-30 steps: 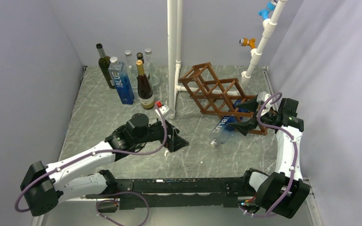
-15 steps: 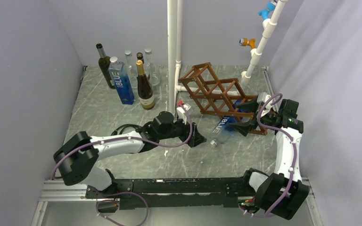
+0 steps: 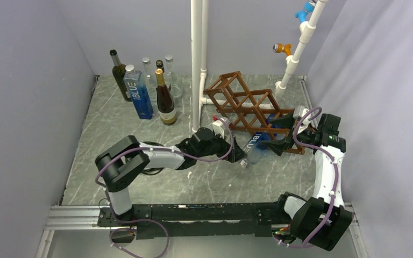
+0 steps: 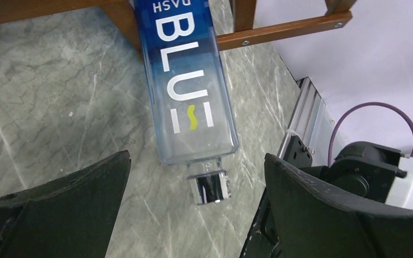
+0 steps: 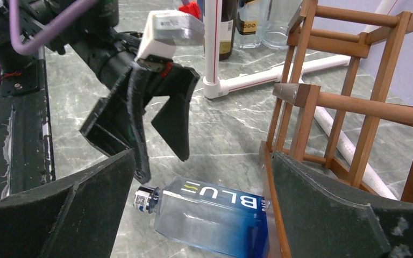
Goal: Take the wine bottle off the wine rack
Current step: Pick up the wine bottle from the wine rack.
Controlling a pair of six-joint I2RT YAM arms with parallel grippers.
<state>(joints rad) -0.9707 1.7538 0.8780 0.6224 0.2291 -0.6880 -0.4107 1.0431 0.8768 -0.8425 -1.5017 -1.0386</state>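
your left gripper [image 3: 238, 153] sits low by the cap end of the wine bottle [image 3: 255, 145], fingers spread wide, with the cap just ahead of them and untouched. the bottle (clear glass fading to blue, "blue" on its side) lies flat on the marble-patterned table [image 3: 123, 140], base tucked into the bottom cell of the wine rack [image 3: 242, 105], neck poking out. your right gripper [image 3: 279, 132] is spread wide too, at the rack's near right end, holding nothing.
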